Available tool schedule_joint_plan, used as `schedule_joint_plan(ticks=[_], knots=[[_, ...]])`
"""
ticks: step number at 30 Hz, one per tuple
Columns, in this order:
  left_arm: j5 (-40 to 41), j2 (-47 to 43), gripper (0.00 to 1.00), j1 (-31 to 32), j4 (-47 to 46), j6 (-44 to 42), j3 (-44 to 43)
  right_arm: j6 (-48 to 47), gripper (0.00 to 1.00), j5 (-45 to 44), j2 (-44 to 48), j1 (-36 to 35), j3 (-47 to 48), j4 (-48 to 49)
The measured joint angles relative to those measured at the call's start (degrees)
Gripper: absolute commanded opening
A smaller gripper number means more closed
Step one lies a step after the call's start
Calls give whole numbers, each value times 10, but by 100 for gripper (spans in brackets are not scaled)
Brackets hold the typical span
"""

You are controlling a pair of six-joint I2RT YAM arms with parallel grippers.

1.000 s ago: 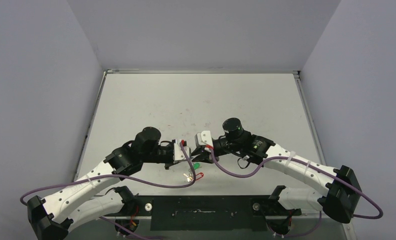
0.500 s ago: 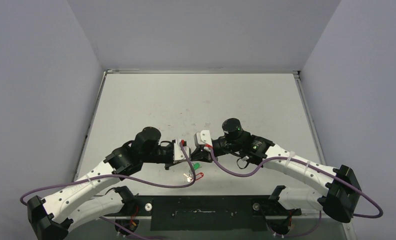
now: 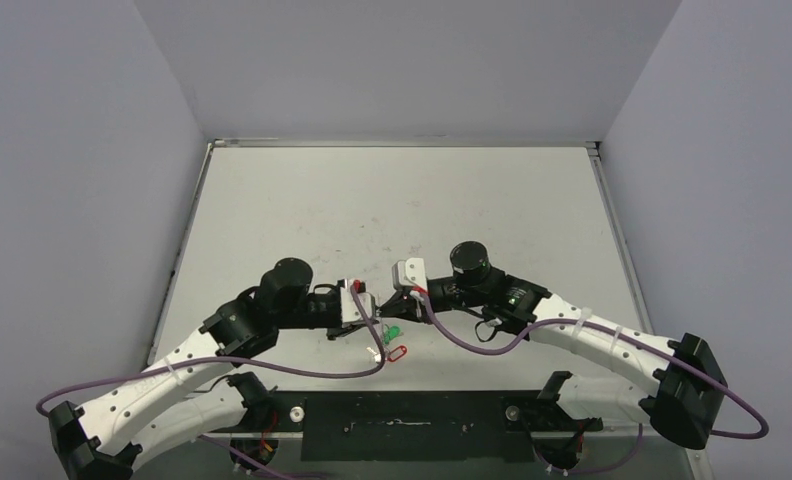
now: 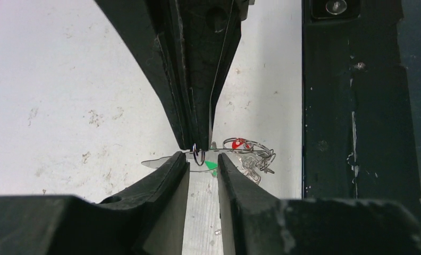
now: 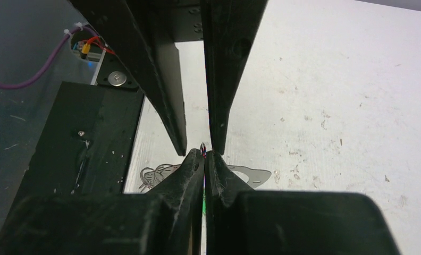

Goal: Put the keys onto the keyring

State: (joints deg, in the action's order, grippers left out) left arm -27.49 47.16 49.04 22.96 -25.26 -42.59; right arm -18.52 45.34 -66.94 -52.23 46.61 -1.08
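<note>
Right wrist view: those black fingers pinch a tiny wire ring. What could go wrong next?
The right gripper holds the small silver wire loop only by its fingertips; it may slip. The left gripper's parted fingers flank it closely and could bump it. The tangled silver keys with coloured tags might snag.

One keyring (image 5: 253, 174), one green tag (image 3: 393, 333), one red tag (image 3: 399, 352)

— What colours are the tags on the keys (image 4: 249, 162)?
— There's a green tag (image 4: 212, 166) and a red tag (image 4: 239, 143). The metal is silver.
— And the keyring (image 4: 163, 162)?
— Plain silver-grey.
— The table (image 3: 392, 200)?
— Off-white, flecked with dark specks and smudges.
— The arms (image 3: 162, 378)?
— White links, black joints and purple cables (image 3: 272, 368). The left gripper (image 4: 203, 158) and right gripper (image 5: 204, 155) are black, like the base plate (image 3: 402, 425). The walls (image 3: 72, 150) are pale lilac-grey.
</note>
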Motion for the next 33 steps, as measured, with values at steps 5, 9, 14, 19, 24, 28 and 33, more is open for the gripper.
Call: schedule_joint_plan(ticks=[5, 9, 14, 19, 24, 28, 33], knots=[[12, -63, 30, 0, -60, 25, 52, 52, 0, -18, 23, 0, -56, 81], [26, -113, 30, 0, -138, 57, 122, 107, 0, -33, 37, 0, -106, 171], [38, -139, 31, 0, -240, 99, 199, 165, 0, -50, 44, 0, -147, 269], [48, -145, 31, 0, -338, 134, 241, 203, 0, -66, 52, 0, -165, 334], [48, -146, 30, 0, -414, 157, 258, 220, 0, -71, 55, 0, -172, 364], [50, -148, 16, 0, -447, 165, 265, 225, 0, -72, 55, 0, -173, 376], [52, -148, 12, 0, -468, 171, 266, 230, 0, -71, 55, 0, -173, 384]])
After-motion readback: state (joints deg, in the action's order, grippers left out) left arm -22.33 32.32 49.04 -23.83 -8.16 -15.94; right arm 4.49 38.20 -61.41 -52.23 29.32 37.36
